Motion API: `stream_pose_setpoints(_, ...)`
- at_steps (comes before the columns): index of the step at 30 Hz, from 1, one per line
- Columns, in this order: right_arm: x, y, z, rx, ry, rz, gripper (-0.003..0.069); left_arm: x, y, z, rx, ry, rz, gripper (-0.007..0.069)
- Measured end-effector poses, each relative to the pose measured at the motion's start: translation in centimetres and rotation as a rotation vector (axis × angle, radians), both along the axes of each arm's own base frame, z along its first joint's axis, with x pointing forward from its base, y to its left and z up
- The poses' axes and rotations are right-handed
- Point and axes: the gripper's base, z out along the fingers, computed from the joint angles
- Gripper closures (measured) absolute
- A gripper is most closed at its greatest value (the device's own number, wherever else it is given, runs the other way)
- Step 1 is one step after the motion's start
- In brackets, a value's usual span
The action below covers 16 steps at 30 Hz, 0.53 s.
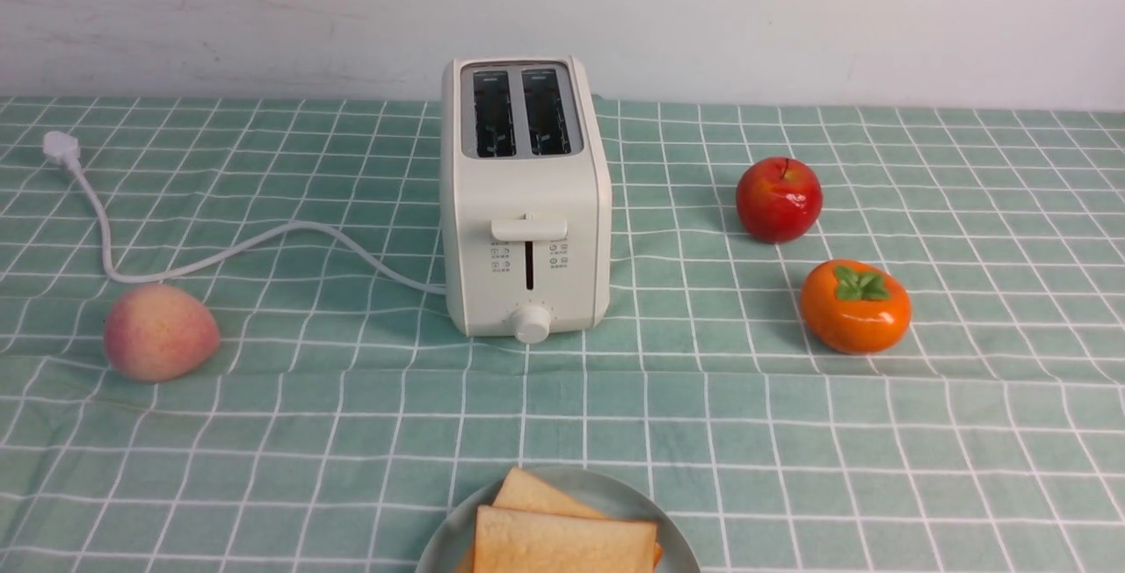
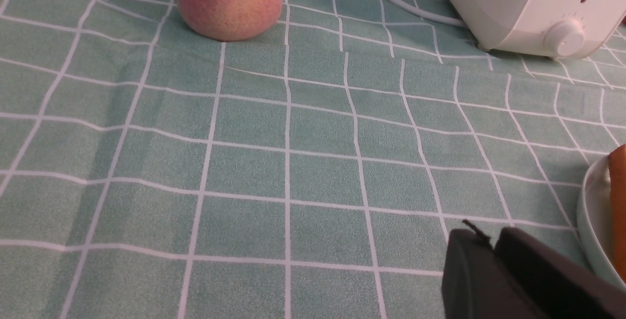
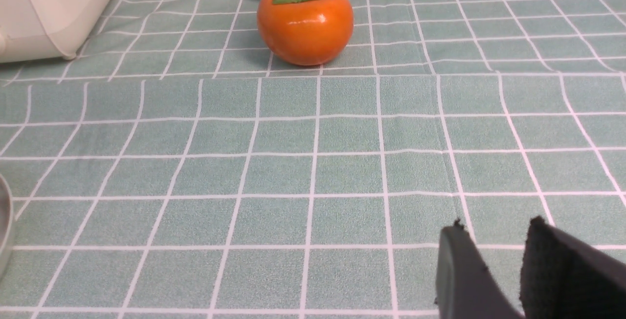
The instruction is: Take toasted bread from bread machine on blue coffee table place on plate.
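Note:
Two slices of toasted bread (image 1: 562, 542) lie overlapped on the pale plate (image 1: 615, 496) at the front edge of the front view. The cream bread machine (image 1: 526, 204) stands mid-table on the blue coffee table (image 1: 791, 432), both slots dark and empty, its lever up. Neither arm shows in the front view. In the left wrist view my left gripper (image 2: 491, 236) hangs shut over bare cloth, beside the plate's rim (image 2: 587, 211) and a crust edge (image 2: 618, 201). In the right wrist view my right gripper (image 3: 494, 226) stands open over the cloth with nothing between its fingers.
A peach (image 1: 160, 331) lies front left of the toaster, near its white cord (image 1: 220, 252) and plug (image 1: 61, 148). A red apple (image 1: 779, 199) and an orange persimmon (image 1: 855, 307) sit to the right. A white wall runs behind the table.

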Motion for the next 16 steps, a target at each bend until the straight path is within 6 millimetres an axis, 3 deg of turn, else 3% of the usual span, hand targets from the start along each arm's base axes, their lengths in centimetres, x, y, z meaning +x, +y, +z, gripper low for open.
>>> stream_pose_setpoints(16,0.00,0.00,0.00,-0.001,0.000,0.000,0.0440,0.00,0.00,0.00,0.000,0.000,0.000,0.0542)
